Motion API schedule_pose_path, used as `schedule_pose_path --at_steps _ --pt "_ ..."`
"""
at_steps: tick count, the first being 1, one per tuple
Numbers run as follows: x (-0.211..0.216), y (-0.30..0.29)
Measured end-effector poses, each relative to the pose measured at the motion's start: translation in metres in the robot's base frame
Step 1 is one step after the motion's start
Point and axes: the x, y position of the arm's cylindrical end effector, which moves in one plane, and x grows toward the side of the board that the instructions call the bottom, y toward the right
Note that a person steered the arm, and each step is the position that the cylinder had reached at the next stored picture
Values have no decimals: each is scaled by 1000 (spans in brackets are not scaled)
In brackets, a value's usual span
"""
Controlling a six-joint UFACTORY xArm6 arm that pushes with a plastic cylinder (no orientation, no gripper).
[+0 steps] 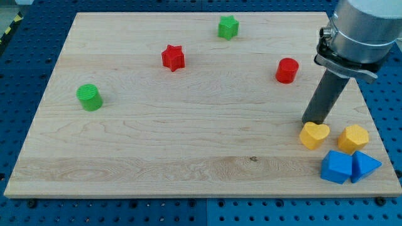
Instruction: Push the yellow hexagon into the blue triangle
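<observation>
1. Your wooden desk (pixel 188 144) carries matte blocks with a plastic look; the end effector is a dark rod, with nothing to clench.
2. My tip (pixel 312 122) touches the yellow heart (pixel 313 135); the yellow hexagon (pixel 353 138) sits just right, above the blue triangle (pixel 365 166).

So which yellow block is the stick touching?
My tip sits at the yellow heart, the yellow block further to the view's left. The yellow hexagon lies apart, to the view's right.

Rod upright, my tip (pixel 310 122) down
</observation>
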Motion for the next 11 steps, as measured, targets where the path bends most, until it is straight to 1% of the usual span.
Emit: schedule_pose_path --at_steps 1,2,3,4,5,6,7,9,10,11 --pt "15 0" --pt "16 0" --pt "8 6" --pt "-15 32" --pt "-14 65" --pt "8 65" --pt "8 65" --pt "24 66" --pt "-3 48" --pt "-68 31"
